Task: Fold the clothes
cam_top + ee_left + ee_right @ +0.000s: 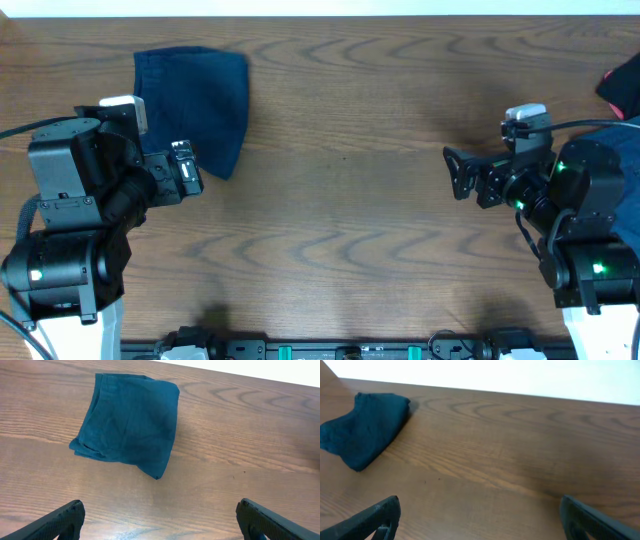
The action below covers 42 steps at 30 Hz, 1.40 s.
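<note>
The navy shorts lie folded into a compact rough rectangle at the back left of the wooden table. They also show in the left wrist view and at the left of the right wrist view. My left gripper is open and empty, just in front of the folded shorts, not touching them. My right gripper is open and empty over bare wood at the right, far from the shorts.
More dark blue cloth lies at the right edge behind the right arm, with a red and black item at the far right edge. The table's back edge meets a white surface.
</note>
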### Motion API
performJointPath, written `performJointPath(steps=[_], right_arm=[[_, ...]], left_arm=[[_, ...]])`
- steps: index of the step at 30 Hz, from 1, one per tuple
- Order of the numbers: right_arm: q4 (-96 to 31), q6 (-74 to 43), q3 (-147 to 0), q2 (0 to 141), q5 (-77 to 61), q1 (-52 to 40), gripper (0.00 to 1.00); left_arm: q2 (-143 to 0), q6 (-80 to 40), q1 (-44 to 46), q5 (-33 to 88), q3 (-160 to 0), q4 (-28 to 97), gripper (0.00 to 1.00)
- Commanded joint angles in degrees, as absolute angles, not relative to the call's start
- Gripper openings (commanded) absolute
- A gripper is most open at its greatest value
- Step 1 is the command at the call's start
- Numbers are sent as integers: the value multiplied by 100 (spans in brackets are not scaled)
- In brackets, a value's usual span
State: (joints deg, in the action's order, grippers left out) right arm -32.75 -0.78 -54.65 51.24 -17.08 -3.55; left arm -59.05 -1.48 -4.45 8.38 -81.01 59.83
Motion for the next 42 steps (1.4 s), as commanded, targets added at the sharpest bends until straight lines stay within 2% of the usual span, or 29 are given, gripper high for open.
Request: performJointPath(steps=[1,5,15,24,33,42], right_arm=[[-3100,12,-5374,4665,-1579,-344,99],[-2768,99,-4757,3959,-1302,-338,99],[-2137,91,-2165,1575,-1223,-338,99],[-2108,27,-1140,8,-1225,-338,99],[-1238,-80,-395,30,-1396,-344,99],[-1153,-80,-368,30,-1393,-344,99]], left_arm=[[-5911,-176,-454,829,-8060,5999,98],[-5911,-174,-454,829,-8060,5999,98],[-5911,-176,-454,829,-8060,5999,98],[-5911,-174,-454,829,-8060,5999,98],[-5911,-176,-454,829,-8060,5999,98],[-5911,-174,-454,829,-8060,5996,98]])
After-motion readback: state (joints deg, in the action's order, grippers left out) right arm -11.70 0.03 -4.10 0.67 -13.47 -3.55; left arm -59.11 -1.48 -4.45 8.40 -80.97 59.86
